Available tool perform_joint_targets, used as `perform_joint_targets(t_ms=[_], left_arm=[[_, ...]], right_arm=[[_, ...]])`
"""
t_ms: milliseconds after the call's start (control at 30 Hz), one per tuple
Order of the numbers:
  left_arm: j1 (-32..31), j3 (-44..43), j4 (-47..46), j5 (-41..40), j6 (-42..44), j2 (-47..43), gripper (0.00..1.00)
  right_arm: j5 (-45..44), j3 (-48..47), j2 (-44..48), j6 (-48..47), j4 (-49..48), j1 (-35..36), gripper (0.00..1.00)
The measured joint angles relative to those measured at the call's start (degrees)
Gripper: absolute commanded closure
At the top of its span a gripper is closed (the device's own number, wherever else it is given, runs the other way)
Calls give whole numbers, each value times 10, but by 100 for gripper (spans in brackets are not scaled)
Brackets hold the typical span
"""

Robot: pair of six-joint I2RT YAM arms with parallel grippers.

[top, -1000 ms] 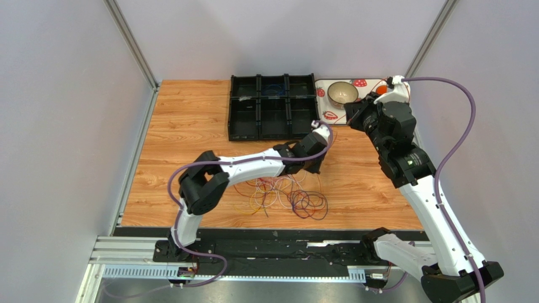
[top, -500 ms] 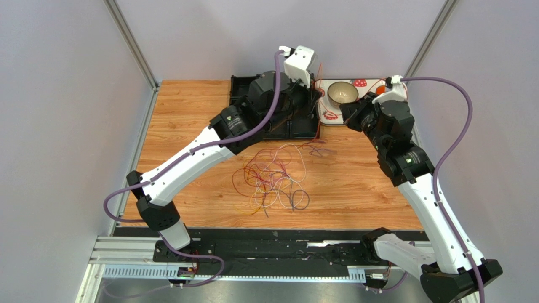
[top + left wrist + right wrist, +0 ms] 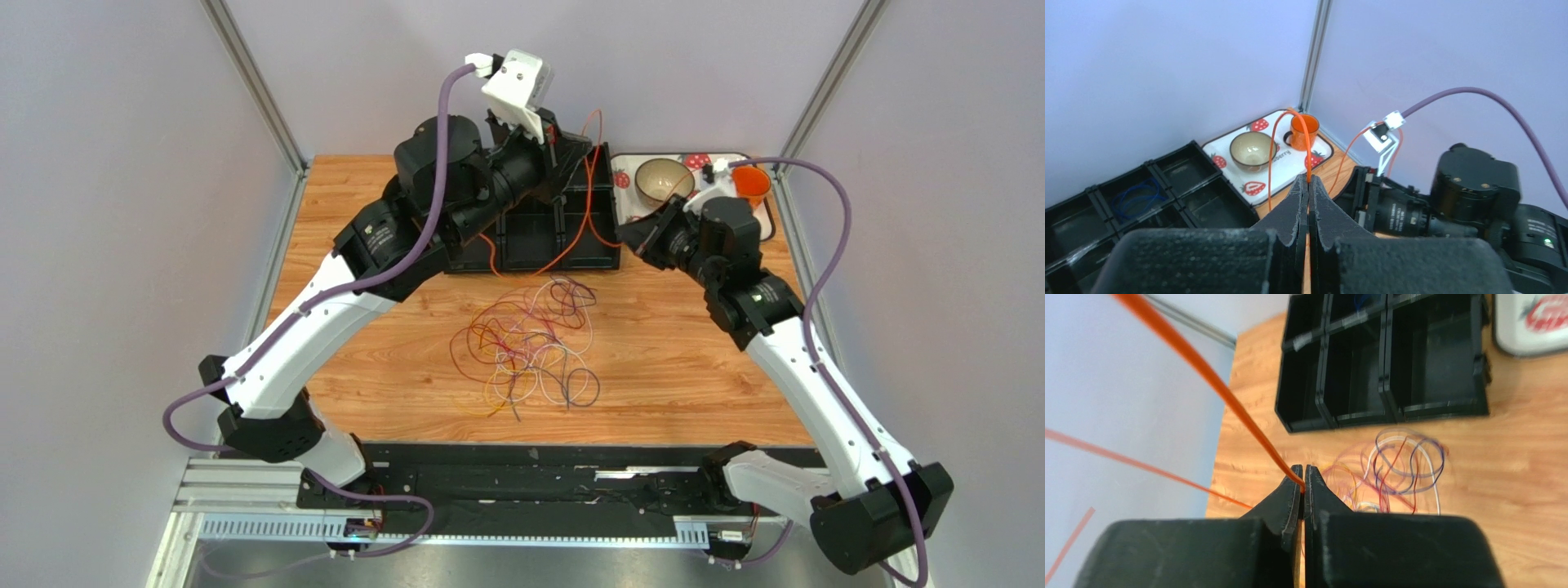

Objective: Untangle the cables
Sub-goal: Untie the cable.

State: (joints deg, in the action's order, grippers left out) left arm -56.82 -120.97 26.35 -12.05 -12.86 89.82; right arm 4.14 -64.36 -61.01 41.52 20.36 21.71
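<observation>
The left fingers (image 3: 1293, 211) and right fingers (image 3: 1316, 499) both pinch the orange cable (image 3: 1211, 386); it already hangs clear of the pile (image 3: 537, 347).

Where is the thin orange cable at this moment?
In the top view the thin orange cable hangs above the black compartment tray at the far side, pinched by the left gripper and the right gripper.
</observation>
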Motion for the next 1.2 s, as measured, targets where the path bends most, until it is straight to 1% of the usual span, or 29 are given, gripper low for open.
perform_joint_targets(t_ms=[167,300,467,800,967,1200], left_arm=[[5,17,0,-16,2,-4,100],[16,46,-5,-21,2,-4,100],[52,67,-4,-13,-8,13,100],[139,73,2,27,-37,53,100],[176,73,11,42,-44,73,100],[208,73,22,45,-48,88,100]], right_arm=[[31,21,-43,16,2,10,100],[35,21,-47,18,-1,10,100],[46,-15,-79,16,1,10,100],[112,-175,-255,11,2,10,100],[178,-266,-365,13,0,10,100],[308,-421,-545,37,-17,10,100]])
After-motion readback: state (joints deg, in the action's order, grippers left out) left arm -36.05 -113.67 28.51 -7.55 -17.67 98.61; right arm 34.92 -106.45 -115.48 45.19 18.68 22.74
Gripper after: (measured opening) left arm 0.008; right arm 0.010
